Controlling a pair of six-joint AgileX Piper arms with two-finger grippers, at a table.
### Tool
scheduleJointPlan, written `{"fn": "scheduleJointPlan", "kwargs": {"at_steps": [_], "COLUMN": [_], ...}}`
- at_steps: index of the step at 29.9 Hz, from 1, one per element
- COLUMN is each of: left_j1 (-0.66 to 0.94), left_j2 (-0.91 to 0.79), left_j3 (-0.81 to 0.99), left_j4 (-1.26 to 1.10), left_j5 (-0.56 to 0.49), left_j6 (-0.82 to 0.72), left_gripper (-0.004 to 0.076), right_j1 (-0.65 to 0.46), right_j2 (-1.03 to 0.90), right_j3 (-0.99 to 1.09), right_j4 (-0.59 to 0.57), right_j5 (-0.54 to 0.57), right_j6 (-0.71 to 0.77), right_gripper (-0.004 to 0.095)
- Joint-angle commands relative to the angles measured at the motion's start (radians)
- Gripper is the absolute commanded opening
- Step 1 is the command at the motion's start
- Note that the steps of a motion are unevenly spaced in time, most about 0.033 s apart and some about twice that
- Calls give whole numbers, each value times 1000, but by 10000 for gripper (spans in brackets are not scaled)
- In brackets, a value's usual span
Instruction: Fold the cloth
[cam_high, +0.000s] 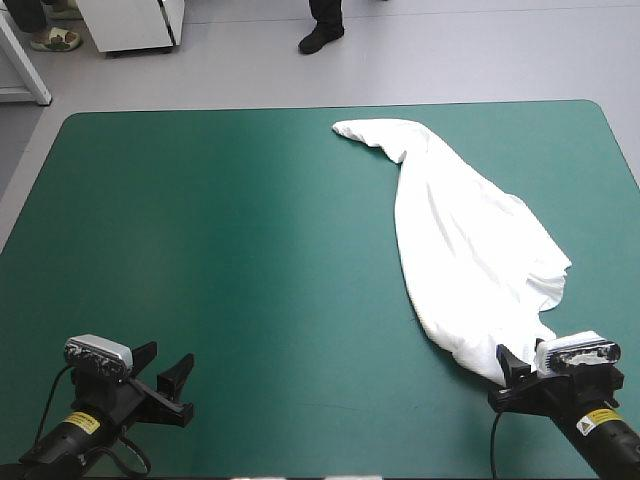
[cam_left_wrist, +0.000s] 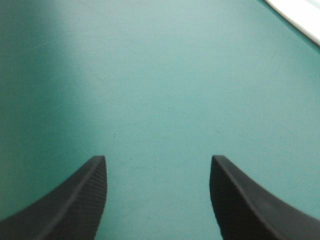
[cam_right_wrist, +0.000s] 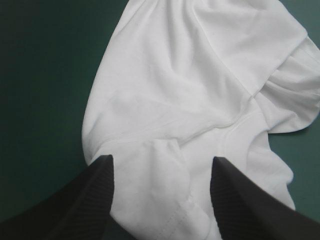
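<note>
Teal-green cover (cam_high: 250, 260), T-shirt (cam_high: 460, 250) seemingly inside right claw (cam_right_wrist: 161, 161)

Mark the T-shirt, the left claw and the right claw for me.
T-shirt (cam_high: 470, 250): high view, middle of its white body.
left claw (cam_left_wrist: 159, 160): left wrist view, midway between its open fingertips.
right claw (cam_right_wrist: 160, 160): right wrist view, midway between its open fingertips, over the T-shirt.
</note>
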Motion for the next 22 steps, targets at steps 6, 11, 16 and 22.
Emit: {"fn": "scheduleJointPlan", "kwargs": {"at_steps": [6,11,16,22], "left_j1": [-5,-5,-5,-5], "left_j2": [8,13,34,42], "left_j3": [-85,-169,-209,-215], "left_j4": [-20,-10,-18,-30], "left_j5": [-151,-140,-131,-130], "left_j6": [-2,10,10,10], "left_gripper": [441,441,441,441], "right_j1": [1,1,1,1], "right_j2": [211,514,839,1185], "right_j3": [-320,-617,-890,-1146], "right_j4": [-64,-68,-70,-90], "right_j5": [-24,195,377,444], "right_j6": [20,27,45,78], "right_gripper": [662,660,660,660]}}
